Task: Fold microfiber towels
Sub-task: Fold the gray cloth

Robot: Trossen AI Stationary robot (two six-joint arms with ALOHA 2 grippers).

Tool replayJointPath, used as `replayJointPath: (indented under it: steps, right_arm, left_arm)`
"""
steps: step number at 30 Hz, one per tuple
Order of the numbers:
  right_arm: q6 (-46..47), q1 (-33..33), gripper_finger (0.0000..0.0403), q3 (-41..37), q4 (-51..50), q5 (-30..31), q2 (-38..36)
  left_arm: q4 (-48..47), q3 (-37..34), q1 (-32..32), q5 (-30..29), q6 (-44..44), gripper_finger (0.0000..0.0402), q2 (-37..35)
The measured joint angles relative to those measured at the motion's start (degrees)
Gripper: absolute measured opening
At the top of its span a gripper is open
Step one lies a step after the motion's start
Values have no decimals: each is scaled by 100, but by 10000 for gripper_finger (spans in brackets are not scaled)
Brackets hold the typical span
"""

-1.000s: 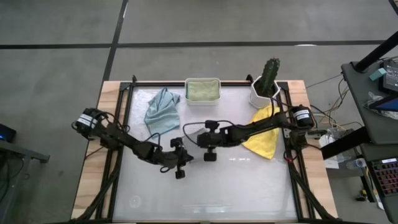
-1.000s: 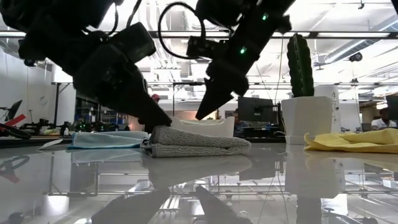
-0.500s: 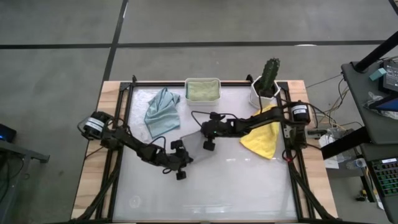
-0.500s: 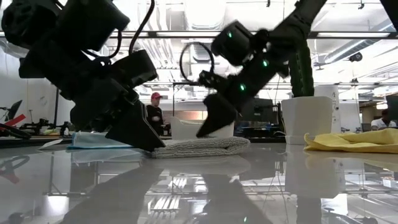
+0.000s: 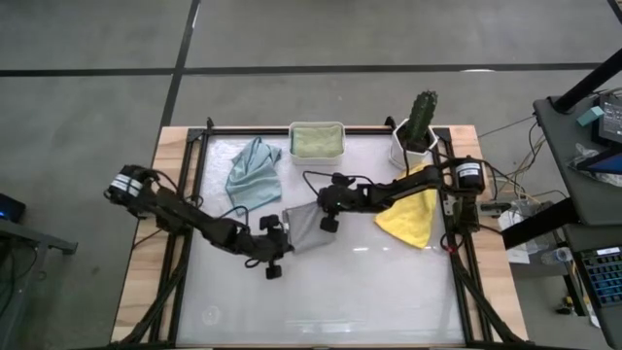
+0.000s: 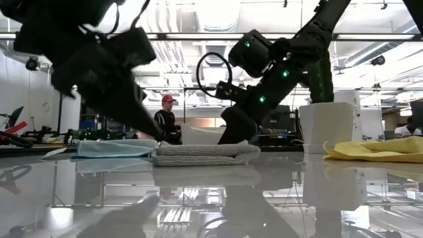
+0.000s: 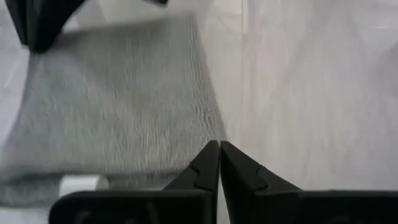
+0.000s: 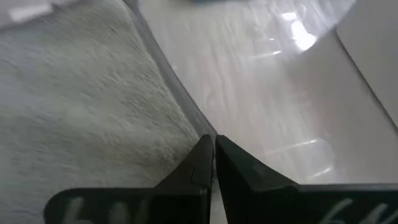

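A grey towel point(image 5: 303, 227) lies folded flat in the middle of the table; in the low view point(image 6: 201, 153) it shows as a low stack of layers. My left gripper point(image 5: 275, 239) is shut at its near left corner point(image 7: 205, 134). My right gripper point(image 5: 326, 217) is shut at its far right edge point(image 8: 177, 106). A pale blue-grey towel point(image 5: 253, 173) lies crumpled at the far left. A yellow towel point(image 5: 413, 212) lies at the right. A sage green towel point(image 5: 317, 140) lies in a white tub point(image 5: 317, 156). My left gripper has its shut fingertips point(image 7: 211, 163) low, right beside the grey towel's corner, slanting down from the table's left. I cannot tell whether they touch the cloth. My right gripper has its shut fingertips point(image 8: 205, 155) at the towel's edge, slanting down from the right. I cannot tell whether they touch it.
A white pot with a cactus point(image 5: 416, 131) stands at the far right corner, next to the yellow towel. The tub stands at the far edge. The near half of the table point(image 5: 369, 301) holds nothing. A person point(image 6: 166, 119) shows in the room behind.
My right gripper has gone toward the far edge, off the top of the grey towel, and down to its far right edge. My left gripper has drawn back toward the table's left. The towel, partly covered by the grippers before, now lies in the open, folded and flatter.
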Motion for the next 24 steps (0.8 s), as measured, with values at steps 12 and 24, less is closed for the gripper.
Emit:
replayJointPath:
  steps: [12, 24]
  right_arm:
    - [-25, 246, 12, 63, -743, -17, -688]
    - [53, 574, 14, -344, -2154, -1034, -2118]
  left_arm:
    - [27, -43, 397, -1677, 536, 0, 181]
    - [-43, -48, 678, -1640, 415, 0, 675]
